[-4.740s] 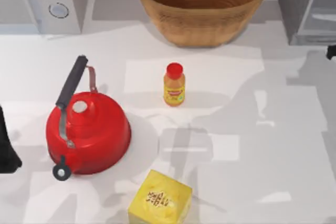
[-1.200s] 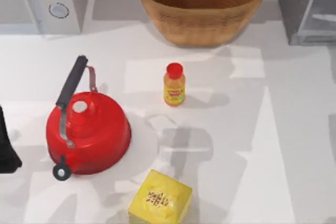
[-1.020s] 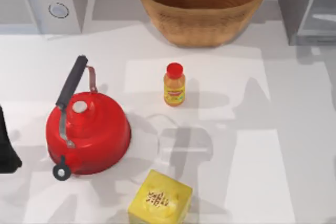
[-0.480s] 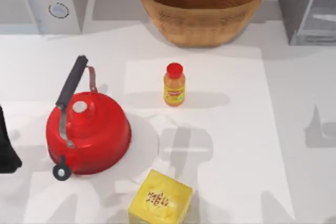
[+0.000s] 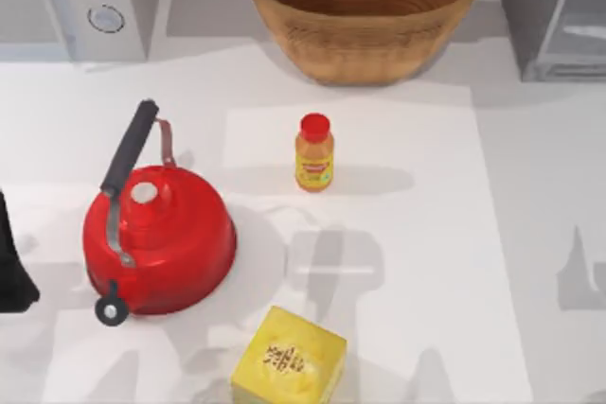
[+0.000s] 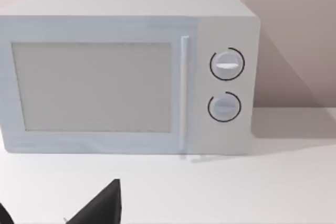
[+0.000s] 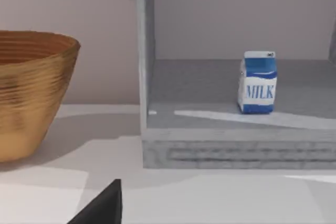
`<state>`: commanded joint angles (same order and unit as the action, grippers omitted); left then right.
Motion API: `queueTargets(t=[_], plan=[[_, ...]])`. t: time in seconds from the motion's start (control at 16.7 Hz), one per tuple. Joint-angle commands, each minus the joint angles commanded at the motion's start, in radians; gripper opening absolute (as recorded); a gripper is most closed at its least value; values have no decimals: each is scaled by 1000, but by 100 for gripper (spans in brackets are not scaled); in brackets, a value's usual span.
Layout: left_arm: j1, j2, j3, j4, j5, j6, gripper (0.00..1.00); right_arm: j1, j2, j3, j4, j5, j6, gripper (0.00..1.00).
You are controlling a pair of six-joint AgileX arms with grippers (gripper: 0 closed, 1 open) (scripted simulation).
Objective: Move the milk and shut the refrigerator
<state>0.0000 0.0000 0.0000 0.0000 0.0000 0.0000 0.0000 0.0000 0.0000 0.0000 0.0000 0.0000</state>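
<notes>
White-and-blue milk (image 7: 257, 83), grey refrigerator (image 7: 220, 140), red kettle (image 5: 156, 238), possibly ribbed tan basket (image 5: 365, 11)

Glossy red kettle (image 5: 159, 238) with a matt black handle. Woven, ribbed wicker basket (image 5: 364, 8). Smooth, matt white table (image 5: 530, 234). Printed paper milk (image 7: 257, 83) carton on the refrigerator (image 7: 236, 129)'s matt grey shelf. Smooth pale-grey microwave (image 6: 126, 74). Shiny orange bottle (image 5: 314, 154); matt yellow box (image 5: 289, 359).

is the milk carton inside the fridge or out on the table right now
Inside. The milk stands upright on the floor of the refrigerator, whose open front shows its interior.
</notes>
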Motion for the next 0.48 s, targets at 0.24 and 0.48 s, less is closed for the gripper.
queueTargets(t=[0.24, 0.48], plan=[[0, 0, 0, 0, 0, 0, 100, -3, 4, 2, 0, -1, -1, 100], [0, 0, 0, 0, 0, 0, 100, -2, -44, 41, -66, -2, 0, 100]])
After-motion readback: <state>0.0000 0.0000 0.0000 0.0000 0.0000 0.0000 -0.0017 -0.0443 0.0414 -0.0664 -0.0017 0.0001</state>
